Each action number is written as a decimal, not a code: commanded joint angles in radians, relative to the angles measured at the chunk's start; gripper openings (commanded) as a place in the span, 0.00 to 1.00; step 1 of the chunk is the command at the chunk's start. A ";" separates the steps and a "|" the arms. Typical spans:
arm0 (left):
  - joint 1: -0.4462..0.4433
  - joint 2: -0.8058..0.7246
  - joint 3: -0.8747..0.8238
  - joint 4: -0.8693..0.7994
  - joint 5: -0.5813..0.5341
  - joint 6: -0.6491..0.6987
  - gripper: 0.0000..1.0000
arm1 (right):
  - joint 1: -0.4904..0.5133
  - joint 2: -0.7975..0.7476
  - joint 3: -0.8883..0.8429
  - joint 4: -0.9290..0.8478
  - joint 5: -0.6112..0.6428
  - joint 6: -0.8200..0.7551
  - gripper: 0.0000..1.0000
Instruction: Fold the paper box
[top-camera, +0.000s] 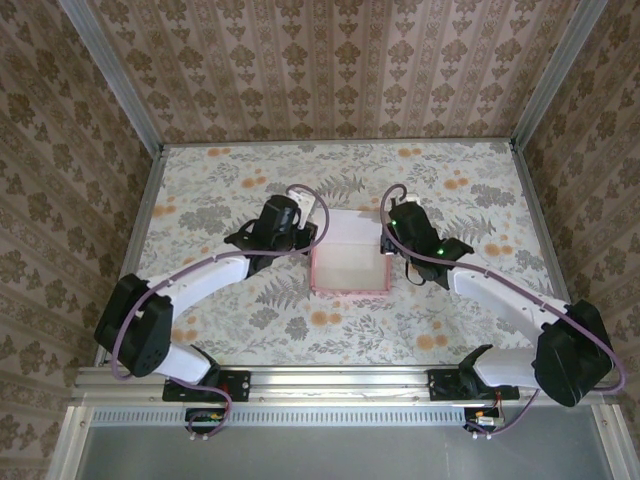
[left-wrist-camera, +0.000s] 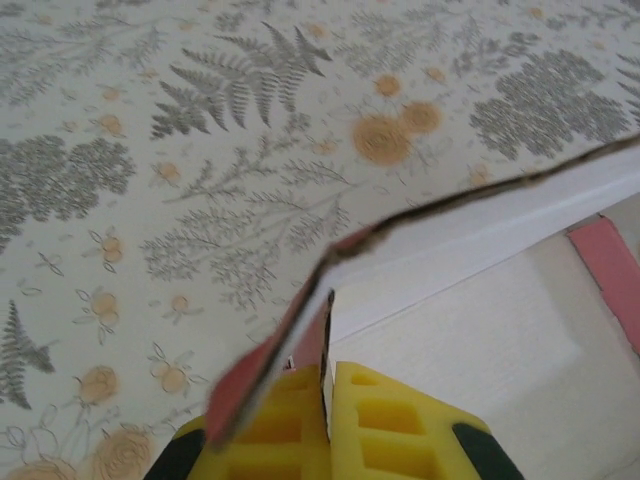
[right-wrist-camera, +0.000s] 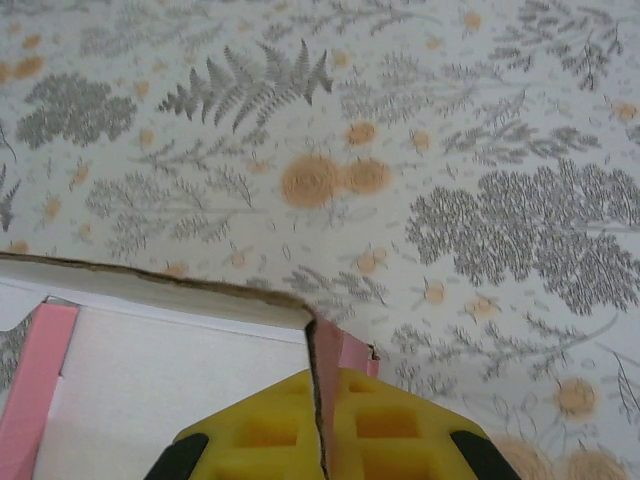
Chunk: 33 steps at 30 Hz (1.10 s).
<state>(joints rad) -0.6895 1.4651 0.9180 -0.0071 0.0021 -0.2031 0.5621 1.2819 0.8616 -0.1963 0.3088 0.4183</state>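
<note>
both grippers (left-wrist-camera: 326, 400) (right-wrist-camera: 320, 420) pinch the paper box (top-camera: 348, 262) walls

Patterned booth, floral desk

The desk (top-camera: 220, 180) has a pale surface of grey ferns and orange blooms. Brown damask-striped walls (top-camera: 330, 60) rise at the upper frame and both sides, with metal posts (top-camera: 112, 75) at the corners and an aluminium rail (top-camera: 330, 380) along the bottom.
</note>
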 joint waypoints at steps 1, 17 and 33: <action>0.003 0.026 0.001 0.153 0.035 0.036 0.00 | 0.021 0.040 -0.014 0.188 -0.028 -0.039 0.07; 0.019 0.008 -0.169 0.322 0.056 -0.060 0.01 | 0.058 0.075 -0.130 0.360 0.019 0.039 0.07; -0.054 -0.076 -0.305 0.348 -0.017 -0.140 0.01 | 0.141 0.004 -0.242 0.365 0.089 0.086 0.10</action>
<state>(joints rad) -0.7078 1.4071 0.6380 0.3294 -0.0582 -0.3099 0.6666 1.3064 0.6445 0.1379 0.4225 0.4793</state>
